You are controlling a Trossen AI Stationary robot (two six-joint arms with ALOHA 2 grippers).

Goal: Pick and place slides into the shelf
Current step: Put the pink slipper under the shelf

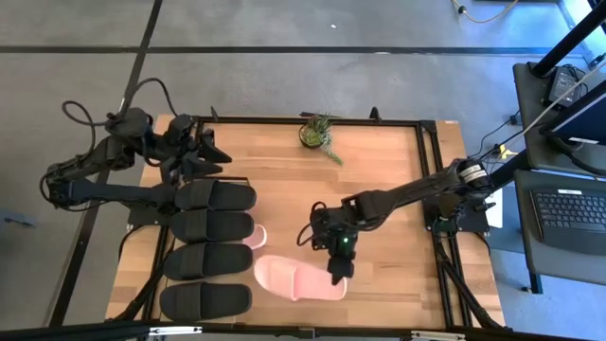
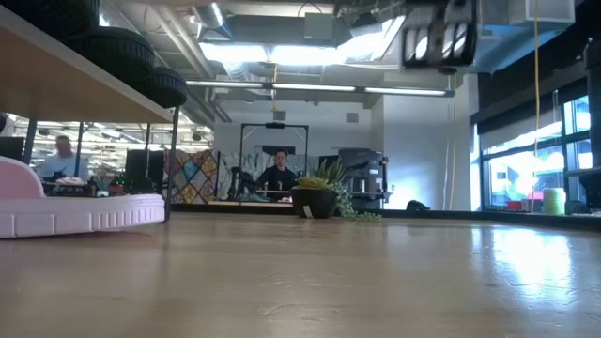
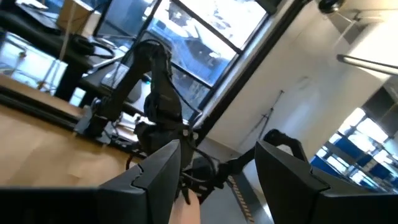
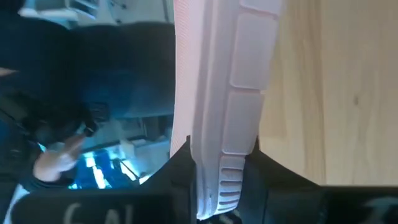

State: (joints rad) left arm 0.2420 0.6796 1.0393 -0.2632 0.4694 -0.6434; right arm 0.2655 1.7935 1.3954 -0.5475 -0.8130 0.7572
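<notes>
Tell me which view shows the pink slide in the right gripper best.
The high view: the pink slide shows whole above the table with the right gripper at its end. The right wrist view shows only its ribbed sole edge between the fingers; the low view shows part of the other pink slide side-on. The left wrist view misses it.

Right gripper (image 1: 338, 270) is clamped down on the heel end of a pink slide (image 1: 298, 278) held above the table (image 1: 379, 180). Past its fingers sit four black slides (image 1: 208, 251) in a row, with another pink slide (image 1: 257, 235) peeking out beside them. Left gripper (image 1: 210, 152) hangs open just beyond the row's far end.
</notes>
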